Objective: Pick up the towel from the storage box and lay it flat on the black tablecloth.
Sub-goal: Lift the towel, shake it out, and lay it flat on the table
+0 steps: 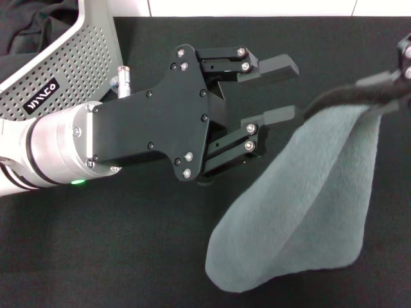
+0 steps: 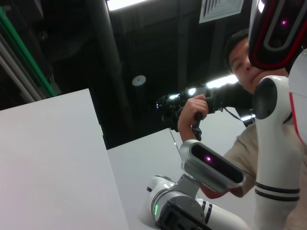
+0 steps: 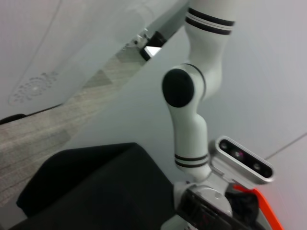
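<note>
The grey-green towel [image 1: 302,205] hangs spread above the black tablecloth [image 1: 115,256], and its lower edge reaches the cloth near the front. Its top edge, with black edging, runs up to my right gripper [image 1: 404,61] at the right edge of the head view, which is shut on that corner. My left gripper [image 1: 294,90] is held out over the middle of the tablecloth. It is open, and its lower finger [image 1: 282,115] is right beside the towel's upper edge. The light-grey perforated storage box [image 1: 70,58] stands at the back left.
Dark folded cloth [image 1: 32,29] lies inside the box. A white strip [image 1: 257,8] runs along the table's far edge. The left wrist view shows a person [image 2: 240,67] holding a device beside the robot's body. The right wrist view shows a black cloth [image 3: 96,187] over an edge.
</note>
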